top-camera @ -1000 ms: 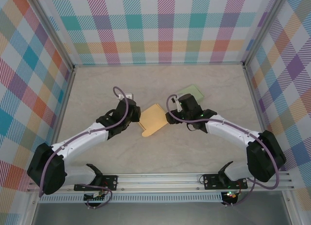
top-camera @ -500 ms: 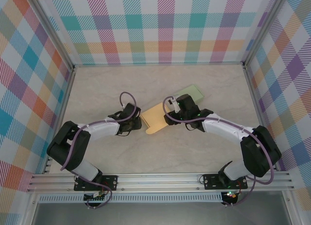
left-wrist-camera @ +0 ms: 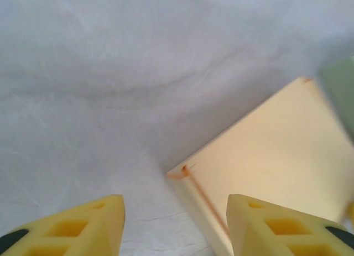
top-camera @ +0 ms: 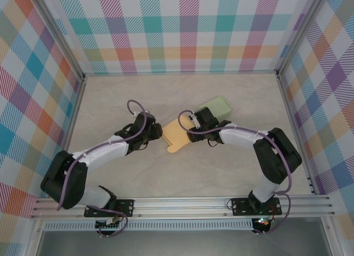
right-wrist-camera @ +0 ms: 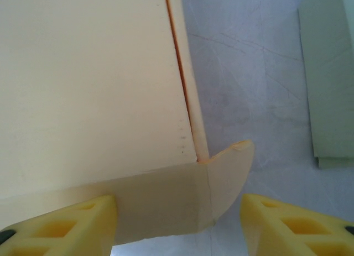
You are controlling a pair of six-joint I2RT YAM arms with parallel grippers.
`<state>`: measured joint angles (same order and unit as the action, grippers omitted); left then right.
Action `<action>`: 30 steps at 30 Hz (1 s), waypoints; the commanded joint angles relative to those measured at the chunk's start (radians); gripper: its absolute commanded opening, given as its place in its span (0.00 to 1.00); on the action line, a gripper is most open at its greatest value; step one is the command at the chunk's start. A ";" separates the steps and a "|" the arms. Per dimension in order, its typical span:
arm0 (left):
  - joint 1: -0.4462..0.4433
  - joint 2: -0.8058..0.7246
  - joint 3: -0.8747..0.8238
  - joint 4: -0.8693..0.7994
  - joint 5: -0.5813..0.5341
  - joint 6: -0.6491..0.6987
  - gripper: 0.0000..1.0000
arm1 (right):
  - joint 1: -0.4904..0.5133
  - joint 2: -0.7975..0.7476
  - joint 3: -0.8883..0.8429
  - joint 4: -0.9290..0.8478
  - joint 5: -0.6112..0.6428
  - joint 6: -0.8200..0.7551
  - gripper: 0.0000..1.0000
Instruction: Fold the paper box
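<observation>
The flat, pale yellow paper box (top-camera: 177, 134) lies near the middle of the pale, stone-look counter (top-camera: 232, 173), between the two arms. It looks thin and very light, so I think a small push would make it slide on the smooth top. The card looks stiff enough to stay flat. It should bend easily along its creases, but a hard squeeze could dent or tear it. In the right wrist view, a rounded little flap (right-wrist-camera: 224, 178) sticks out at one corner. A narrow strip (right-wrist-camera: 185, 73) runs along the side, with an orange line where it folds. Those loose edges look like the best spots to take hold of, because the big flat face gives nothing to pinch. The right fingers (right-wrist-camera: 61, 223) stand wide apart with that flap between them. One finger is right by the card's edge, but I cannot tell if it touches, and they are not squeezing. The left fingers (left-wrist-camera: 83, 225) are wide apart too, with nothing in them, and they point at another corner (left-wrist-camera: 180, 170) of the box just ahead. I think one arm should press the box down while the other lifts a flap, or it will skid away. Close behind the box, on the right, lies a pale green box.
</observation>
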<state>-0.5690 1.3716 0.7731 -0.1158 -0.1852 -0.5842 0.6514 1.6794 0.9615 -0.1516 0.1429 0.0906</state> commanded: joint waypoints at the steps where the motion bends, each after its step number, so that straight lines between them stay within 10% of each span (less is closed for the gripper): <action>1: -0.008 0.016 0.008 0.010 -0.007 -0.030 0.56 | -0.006 0.015 0.034 0.017 -0.041 0.017 0.58; 30: 0.024 0.315 0.161 -0.053 -0.004 0.161 0.22 | -0.064 -0.199 -0.090 -0.005 -0.235 0.407 0.65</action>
<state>-0.5571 1.6676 0.9230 -0.0937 -0.1711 -0.4797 0.6300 1.5097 0.8394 -0.0994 -0.0982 0.4000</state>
